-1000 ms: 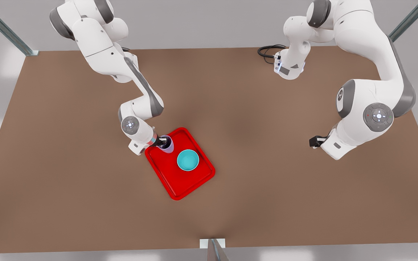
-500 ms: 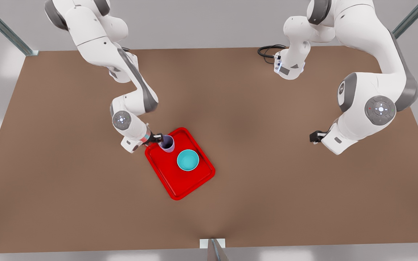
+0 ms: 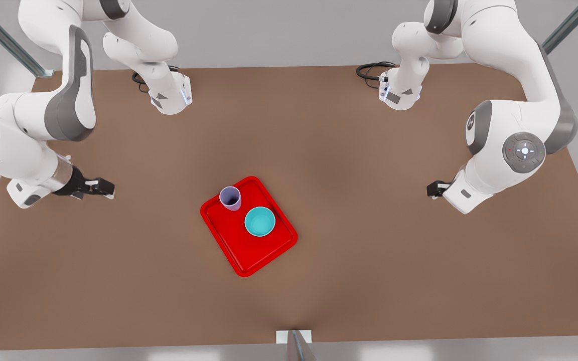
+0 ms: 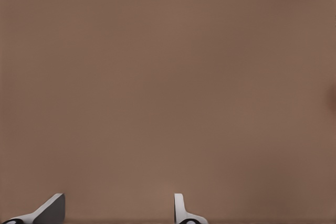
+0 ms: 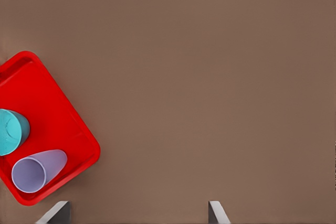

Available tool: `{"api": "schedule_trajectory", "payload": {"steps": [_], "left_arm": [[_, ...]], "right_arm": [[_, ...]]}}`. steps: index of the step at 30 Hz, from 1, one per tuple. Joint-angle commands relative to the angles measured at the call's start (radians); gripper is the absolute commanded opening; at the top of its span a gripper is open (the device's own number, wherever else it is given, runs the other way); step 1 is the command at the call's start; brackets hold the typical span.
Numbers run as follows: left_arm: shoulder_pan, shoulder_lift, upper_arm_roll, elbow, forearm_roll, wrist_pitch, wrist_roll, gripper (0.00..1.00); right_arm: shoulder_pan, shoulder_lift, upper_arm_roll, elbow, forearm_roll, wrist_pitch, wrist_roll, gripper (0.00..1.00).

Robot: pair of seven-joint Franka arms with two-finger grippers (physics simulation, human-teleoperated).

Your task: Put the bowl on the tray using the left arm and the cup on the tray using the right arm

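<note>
The red tray (image 3: 264,250) lies mid-table, and the right wrist view catches it too, tray (image 5: 58,124). Both dishes stand upright on it: the lavender cup (image 3: 230,198) in its far corner and the teal bowl (image 3: 260,221) beside it, apart. From the right wrist they appear as cup (image 5: 37,169) and bowl (image 5: 10,129). My right gripper (image 3: 103,189) is at the front view's left, well away from the tray, open and empty (image 5: 136,216). Over bare table at the front view's right, my left gripper (image 3: 432,190) waits, open and empty (image 4: 115,213).
The brown table (image 3: 369,260) spreads wide around the tray. Black cables (image 3: 369,70) coil by the arm base at the far edge. Metal frame posts stand at the far corners, and a bracket (image 3: 294,337) sits at the near edge.
My right gripper let go of the cup and drew back far toward the front view's left. The cup stays upright on the tray. The left arm barely shifted.
</note>
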Motion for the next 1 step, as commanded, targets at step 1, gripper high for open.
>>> {"api": "schedule_trajectory", "payload": {"steps": [1], "left_arm": [[0.0, 0.0, 0.0, 0.0, 0.0, 0.0, 0.0, 1.0]], "right_arm": [[0.007, 0.006, 0.0, 0.017, -0.001, -0.003, 0.001, 1.0]]}}
